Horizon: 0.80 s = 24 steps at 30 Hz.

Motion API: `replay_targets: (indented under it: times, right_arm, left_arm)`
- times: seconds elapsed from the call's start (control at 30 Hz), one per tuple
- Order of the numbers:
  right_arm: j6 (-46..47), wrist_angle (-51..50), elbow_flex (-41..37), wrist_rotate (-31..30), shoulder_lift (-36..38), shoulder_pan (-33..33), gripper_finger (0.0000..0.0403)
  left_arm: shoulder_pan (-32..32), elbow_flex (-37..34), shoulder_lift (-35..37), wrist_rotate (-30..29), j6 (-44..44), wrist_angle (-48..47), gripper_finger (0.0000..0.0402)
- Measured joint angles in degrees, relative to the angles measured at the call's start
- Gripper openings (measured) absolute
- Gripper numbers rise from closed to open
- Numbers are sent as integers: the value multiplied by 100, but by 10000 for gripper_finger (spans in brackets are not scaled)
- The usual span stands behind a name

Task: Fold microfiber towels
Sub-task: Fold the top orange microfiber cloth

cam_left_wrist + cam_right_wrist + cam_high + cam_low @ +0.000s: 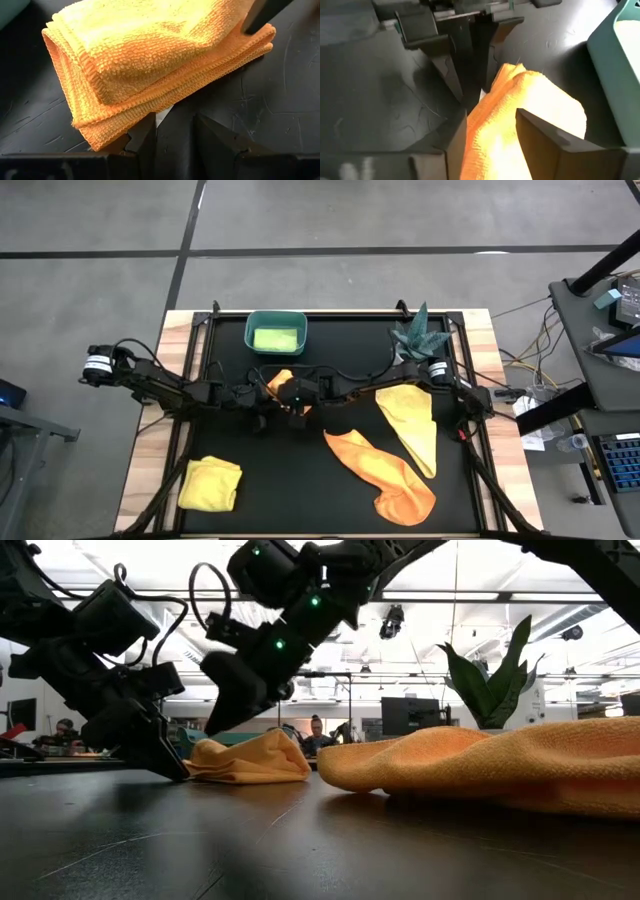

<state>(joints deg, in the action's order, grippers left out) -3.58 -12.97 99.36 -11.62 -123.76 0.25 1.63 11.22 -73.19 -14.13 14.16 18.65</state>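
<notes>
At the middle of the black mat (330,480), just in front of the teal bin (276,332), you have a folded orange towel (150,60), a thick, nubby stack with its layered edges showing. Your left gripper (175,132) sits at one edge of it, fingers slightly parted with one tip touching the fold and nothing pinched between them. Your right gripper (490,135) reaches in from the opposite side, its fingers spread apart with the towel's corner lying between them, not clamped. An unfolded orange towel (385,470) and a flat yellow towel (412,425) lie to the right; a folded yellow towel (210,483) rests front left. A lime green towel (275,338) lies in the bin.
</notes>
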Motion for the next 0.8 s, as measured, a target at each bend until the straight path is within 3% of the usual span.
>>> replay_targets:
  times: [0.53,0.8]
  right_arm:
    - [77,956,-827,-142,-13,-17,164]
    - [-43,926,-860,-448,-29,-15,124]
  left_arm:
    - [2,0,0,0,13,36,123]
    - [2,0,-16,-3,38,58,123]
